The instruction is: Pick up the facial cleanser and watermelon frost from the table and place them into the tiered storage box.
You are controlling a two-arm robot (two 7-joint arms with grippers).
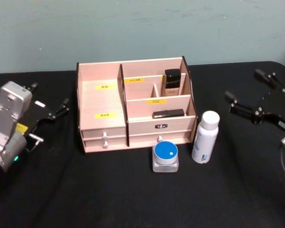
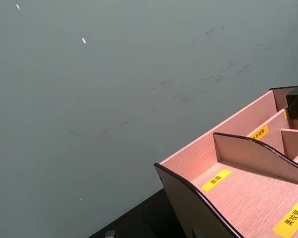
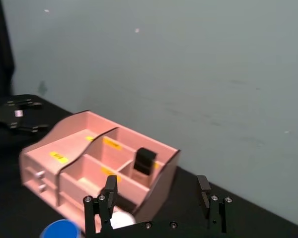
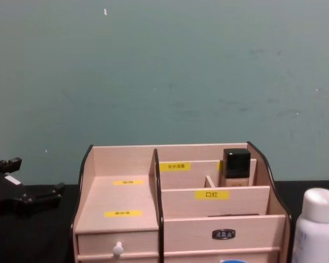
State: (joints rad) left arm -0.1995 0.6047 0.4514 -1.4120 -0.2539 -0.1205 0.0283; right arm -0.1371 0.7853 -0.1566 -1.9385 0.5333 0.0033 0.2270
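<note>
Two end effectors spreading wide, gripping nothing: left end effector [image 1: 51, 96] hovering left of tiered storage box [image 1: 102, 102], right end effector [image 1: 242, 84] hovering right. Box sitting mid-counter [image 1: 109, 199]: light wood, stepped, dark curved edges. White cylindrical facial cleanser [image 1: 205, 137] standing upright, squat blue-lidded watermelon frost [image 1: 165, 156] sitting beside it, both just before the box.

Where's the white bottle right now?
In the head view the white bottle stands upright just right of the box's front corner, beside the blue-lidded jar.
</note>
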